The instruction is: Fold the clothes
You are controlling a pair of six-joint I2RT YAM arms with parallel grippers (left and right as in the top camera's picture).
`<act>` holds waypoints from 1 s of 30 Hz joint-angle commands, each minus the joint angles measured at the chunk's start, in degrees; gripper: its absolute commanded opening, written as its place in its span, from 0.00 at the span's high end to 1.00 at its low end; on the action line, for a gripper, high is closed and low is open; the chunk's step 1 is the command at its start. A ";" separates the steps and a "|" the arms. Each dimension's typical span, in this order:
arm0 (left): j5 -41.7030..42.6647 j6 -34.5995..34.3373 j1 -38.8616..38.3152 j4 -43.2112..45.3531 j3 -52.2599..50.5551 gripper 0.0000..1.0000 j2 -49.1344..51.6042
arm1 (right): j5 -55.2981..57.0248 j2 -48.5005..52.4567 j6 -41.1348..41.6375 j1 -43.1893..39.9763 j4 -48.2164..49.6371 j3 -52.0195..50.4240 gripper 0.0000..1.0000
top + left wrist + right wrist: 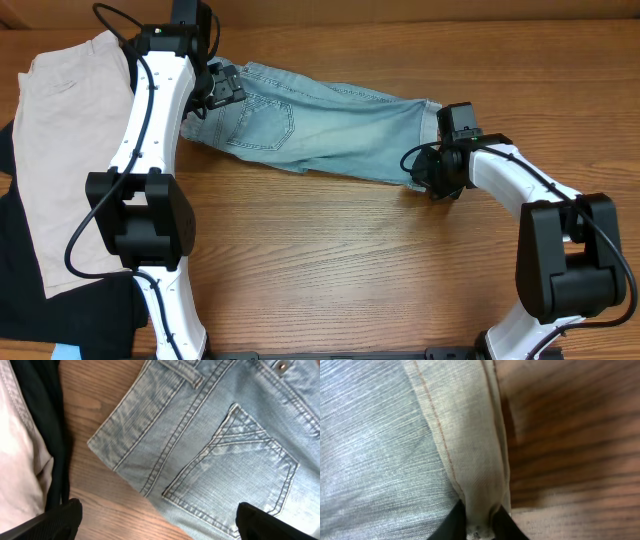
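So that the leg end can presumably be lifted over, the right pincer [480, 527] clamps the denim shorts' [320, 125] cuff [470, 435]; the left pincer [157, 520] gapes above the waistband [145, 410], near the table's [330, 260] far edge.

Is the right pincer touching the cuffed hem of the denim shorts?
Touching. The right wrist view shows the right pincer closed on the cuffed hem of the denim shorts, fabric pinched between its tips.

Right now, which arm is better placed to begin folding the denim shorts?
The right. The right gripper pinches the cuffed hem of the denim shorts, so it could probably carry that end toward the waistband. The left gripper hangs open above the waistband corner, holding nothing.
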 commanded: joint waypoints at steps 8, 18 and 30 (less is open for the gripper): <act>0.46 4.15 0.31 -4.04 0.74 0.00 -0.96 | -3.63 0.35 -5.77 -10.38 -7.89 -0.76 0.89; 1.01 6.99 0.31 -5.79 0.74 0.00 -0.96 | -13.44 0.24 -18.82 -18.53 -16.24 7.39 0.81; 11.39 22.40 0.81 -3.45 0.74 0.00 0.00 | -16.11 -0.52 -28.61 -15.69 -32.83 27.65 0.24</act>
